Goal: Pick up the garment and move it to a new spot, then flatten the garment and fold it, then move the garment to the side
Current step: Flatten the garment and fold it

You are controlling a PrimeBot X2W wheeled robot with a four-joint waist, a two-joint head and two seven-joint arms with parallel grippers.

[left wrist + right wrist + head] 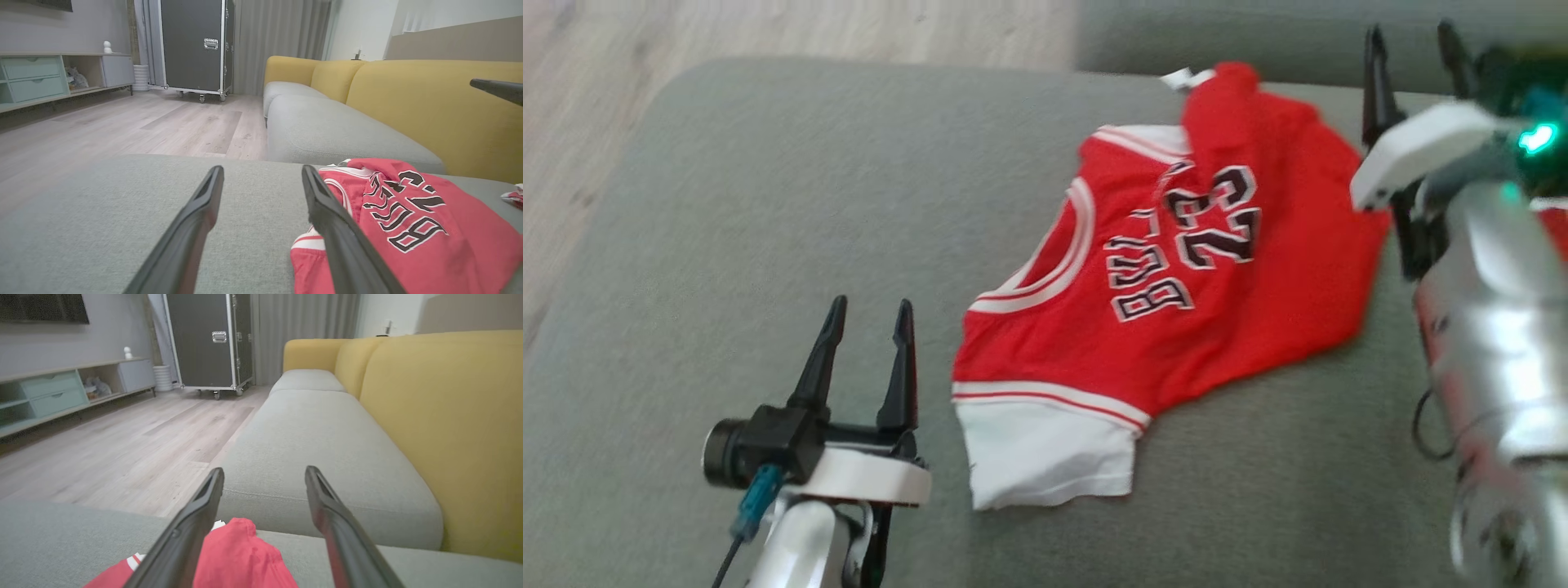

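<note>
**Inspector:** Nearest item first.

**Officer:** Left claw (871,314), lower left of the head view. Its fingers are spread wide with nothing between them. It hangs over bare sofa seat (727,245), just left of the jersey (1176,318). Right claw (1410,41), upper right, is also wide and empty, past the jersey's far edge.

**Inspector:** Location and condition of the jersey?

**Officer:** Centre-right of the head view, lying on the seat. The red cloth is thin and limp. It has white banded trim at the armhole, a white panel at the lower edge, and black-and-white lettering. One upper corner is turned over and the outline is uneven.

**Inspector:** Step in hand?

**Officer:** In my judgement, flattening, with no tidy fold made yet. The next move calls for each claw to pinch an edge and draw the cloth taut, opening that turned corner.

**Inspector:** Surface?

**Officer:** Grey woven upholstery, slightly rough and rounded at the corner. It is likely to drag on the cloth. A yellow backrest (449,416) stands behind.
</note>
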